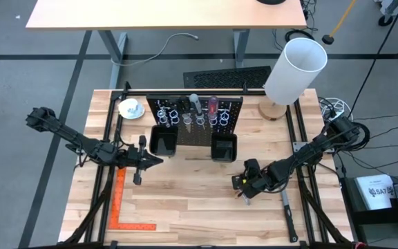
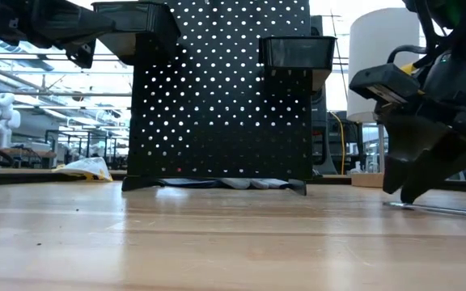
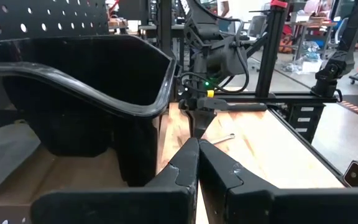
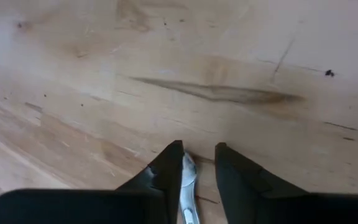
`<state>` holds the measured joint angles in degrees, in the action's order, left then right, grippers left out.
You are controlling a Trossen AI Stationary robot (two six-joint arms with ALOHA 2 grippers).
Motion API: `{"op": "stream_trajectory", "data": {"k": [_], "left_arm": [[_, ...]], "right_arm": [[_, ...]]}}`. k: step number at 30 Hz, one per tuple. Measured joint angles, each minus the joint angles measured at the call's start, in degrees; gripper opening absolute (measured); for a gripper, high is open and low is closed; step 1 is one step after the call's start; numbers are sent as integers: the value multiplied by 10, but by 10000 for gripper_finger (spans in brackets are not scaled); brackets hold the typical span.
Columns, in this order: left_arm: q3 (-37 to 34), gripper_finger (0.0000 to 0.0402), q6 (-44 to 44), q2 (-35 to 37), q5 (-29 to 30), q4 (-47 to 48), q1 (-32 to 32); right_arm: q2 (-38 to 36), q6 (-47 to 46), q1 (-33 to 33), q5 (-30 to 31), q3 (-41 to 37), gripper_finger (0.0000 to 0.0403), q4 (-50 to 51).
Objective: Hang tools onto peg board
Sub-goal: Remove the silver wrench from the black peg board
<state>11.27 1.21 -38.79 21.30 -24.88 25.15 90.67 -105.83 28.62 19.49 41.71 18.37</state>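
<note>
The peg board (image 1: pixel 195 117) stands upright at the table's far middle. It bears wire rings, a red-handled screwdriver (image 1: pixel 213 105), a dark-handled one (image 1: pixel 194 104) and two black bins (image 1: pixel 164 142). A short silver wrench (image 4: pixel 188 180) lies flat on the wood right of centre, also seen in the left wrist view (image 3: pixel 222 138). My right gripper (image 4: pixel 199 160) slants down over it, open, its tips at the table with the wrench's end between them. My left gripper (image 1: pixel 159 160) is shut, level, beside the left bin, holding nothing. My right gripper has the wrench's end (image 4: pixel 189 169) between its two fingers, close against one finger (image 4: pixel 169 168), with a gap to the other. Whether that finger touches it, I cannot tell. The wrench lies flat on the table, along the fingers.
A white cylinder lamp (image 1: pixel 294 69) on a round wooden base stands at the far right. A white dish (image 1: pixel 130 108) sits left of the board. An orange L-shaped square (image 1: pixel 126 207) lies at the near left. Bare wood spreads across the near middle.
</note>
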Motion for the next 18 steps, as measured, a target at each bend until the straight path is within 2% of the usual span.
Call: {"op": "stream_trajectory", "data": {"k": [7, 11, 18], "left_arm": [[0, 13, 0, 0, -2, 1, 0], [0, 13, 0, 0, -3, 1, 0], [0, 13, 0, 0, -4, 1, 0]], "right_arm": [[-3, 43, 0, -6, 0, 123, -11], [-8, 121, 0, -57, 11, 121, -15], [-7, 151, -2, -58, 34, 117, 28]]}}
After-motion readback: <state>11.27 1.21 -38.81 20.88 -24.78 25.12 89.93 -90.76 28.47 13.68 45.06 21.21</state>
